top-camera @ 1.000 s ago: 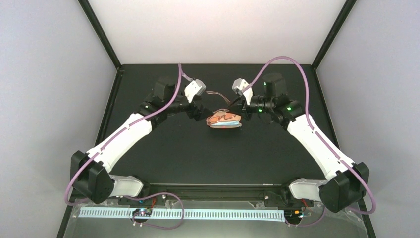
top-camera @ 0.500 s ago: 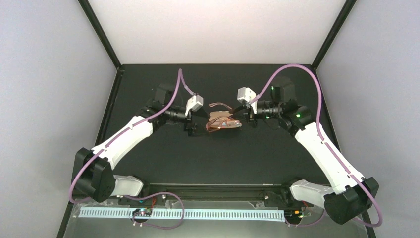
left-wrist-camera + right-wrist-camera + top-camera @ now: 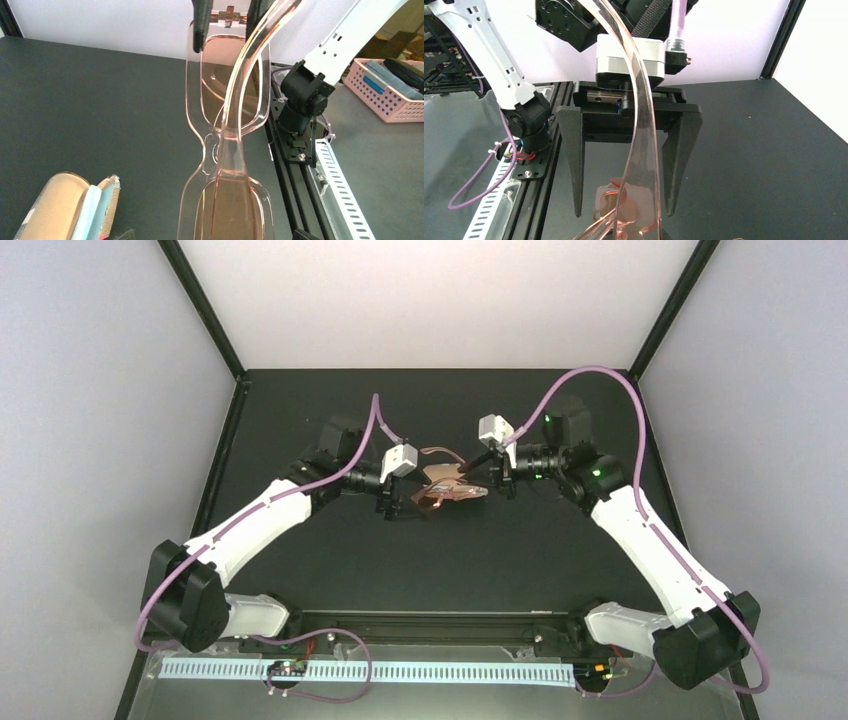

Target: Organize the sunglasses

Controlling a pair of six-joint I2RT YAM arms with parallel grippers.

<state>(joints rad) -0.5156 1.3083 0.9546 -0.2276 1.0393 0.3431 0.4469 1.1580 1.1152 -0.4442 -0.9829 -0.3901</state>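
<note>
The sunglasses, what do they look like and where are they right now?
The sunglasses have a see-through pinkish-brown plastic frame, brownish lenses and slim curved temple arms, one lying across the front. They are up in the air above the black table. The right gripper pinches one lens end. The open left gripper has a finger on each side of the other end, without clearly touching.

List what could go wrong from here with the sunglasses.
1. The right gripper pinches the sunglasses at one end only, in mid-air; a nudge from the open left gripper could twist them loose.
2. A temple arm crosses in front of the lenses toward the left gripper; closing might catch and bend it.
</note>
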